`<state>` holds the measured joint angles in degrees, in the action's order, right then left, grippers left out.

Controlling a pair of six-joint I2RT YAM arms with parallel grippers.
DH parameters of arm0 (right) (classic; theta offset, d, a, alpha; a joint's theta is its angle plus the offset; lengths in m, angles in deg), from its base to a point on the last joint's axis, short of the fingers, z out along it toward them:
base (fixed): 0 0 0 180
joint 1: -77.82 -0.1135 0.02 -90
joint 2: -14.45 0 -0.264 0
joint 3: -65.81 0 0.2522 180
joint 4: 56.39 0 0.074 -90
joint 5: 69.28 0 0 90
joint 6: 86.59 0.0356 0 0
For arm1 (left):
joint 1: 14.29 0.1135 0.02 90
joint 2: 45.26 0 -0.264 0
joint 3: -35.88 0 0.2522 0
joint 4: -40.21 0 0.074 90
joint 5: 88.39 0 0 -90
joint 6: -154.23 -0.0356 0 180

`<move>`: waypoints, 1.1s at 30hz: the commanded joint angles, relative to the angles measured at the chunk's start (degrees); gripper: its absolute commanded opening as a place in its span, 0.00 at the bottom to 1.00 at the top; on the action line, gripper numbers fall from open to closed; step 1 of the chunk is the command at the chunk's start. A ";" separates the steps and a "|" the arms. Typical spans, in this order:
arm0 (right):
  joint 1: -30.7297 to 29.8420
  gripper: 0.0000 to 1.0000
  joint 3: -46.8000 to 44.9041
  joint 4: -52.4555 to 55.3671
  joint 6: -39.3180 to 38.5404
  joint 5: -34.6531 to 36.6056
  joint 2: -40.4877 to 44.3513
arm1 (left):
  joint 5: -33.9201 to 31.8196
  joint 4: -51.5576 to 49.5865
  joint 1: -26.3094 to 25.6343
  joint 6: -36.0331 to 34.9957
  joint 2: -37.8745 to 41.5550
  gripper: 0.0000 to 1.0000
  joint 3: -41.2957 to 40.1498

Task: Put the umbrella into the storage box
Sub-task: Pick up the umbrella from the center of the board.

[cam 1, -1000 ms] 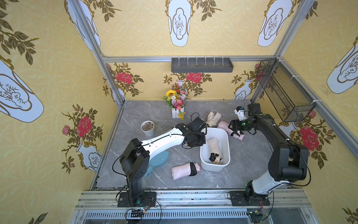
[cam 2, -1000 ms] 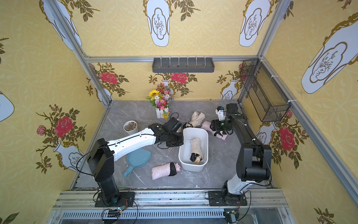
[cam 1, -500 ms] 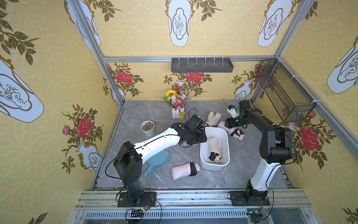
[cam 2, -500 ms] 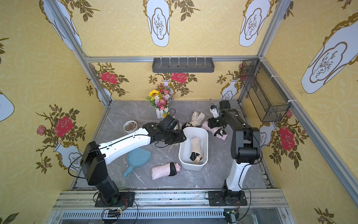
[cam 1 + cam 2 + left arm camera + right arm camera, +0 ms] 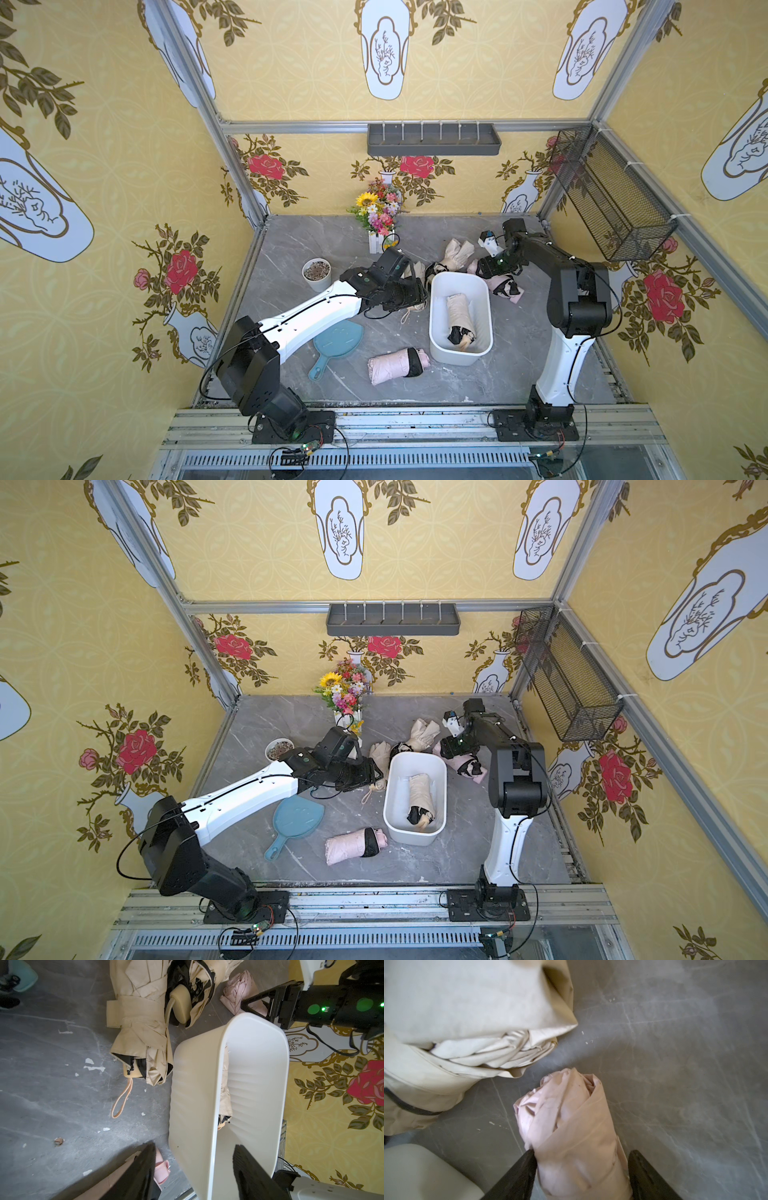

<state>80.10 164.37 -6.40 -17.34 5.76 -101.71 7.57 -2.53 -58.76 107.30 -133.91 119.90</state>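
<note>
Storage box point(image 5: 434, 320) point(image 5: 388, 796) sits centre-right on the grey table point(image 5: 316, 232), long side running up-down in both top views. Boxed beige umbrella point(image 5: 457, 309) lies inside it, lengthwise, black end toward the bottom of the frame. Right gripper point(image 5: 581, 1153) is low over the pink umbrella point(image 5: 571, 1126), which lies on the table just right of the box's upper-right corner point(image 5: 496, 282). The jaws straddle its body, one finger point(image 5: 527, 1159) against the fabric and the other just beside it; the grip is not yet closed. Left gripper point(image 5: 193, 1147) is at the box's left wall near its upper end point(image 5: 419, 293), jaws apart and holding nothing, and the box rim point(image 5: 197, 1084) shows between the fingers in the left wrist view. Loose beige umbrella point(image 5: 141, 1028) lies on the table just left of the box, its strap loop on the table. Rear beige umbrella point(image 5: 457, 253) lies just above the box, near the pink one; in the right wrist view it fills the upper left point(image 5: 467, 1043). Front pink umbrella point(image 5: 395, 365) lies at the box's lower left, close to its corner. Blue paddle point(image 5: 338, 338) lies left of that, partly under the left arm. Pot of pebbles point(image 5: 316, 272) sits upper left on the table, flowers point(image 5: 378, 212) at the back wall, mesh basket point(image 5: 611, 195) on the right wall.
</note>
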 commanded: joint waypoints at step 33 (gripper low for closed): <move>-0.33 0.24 -2.47 19.82 40.37 -2.55 40.68 | -0.75 2.58 4.13 -2.77 12.50 0.64 -13.31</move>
<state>80.56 161.22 11.47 16.38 6.74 -63.78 6.98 -0.69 -54.76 105.22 -121.71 107.18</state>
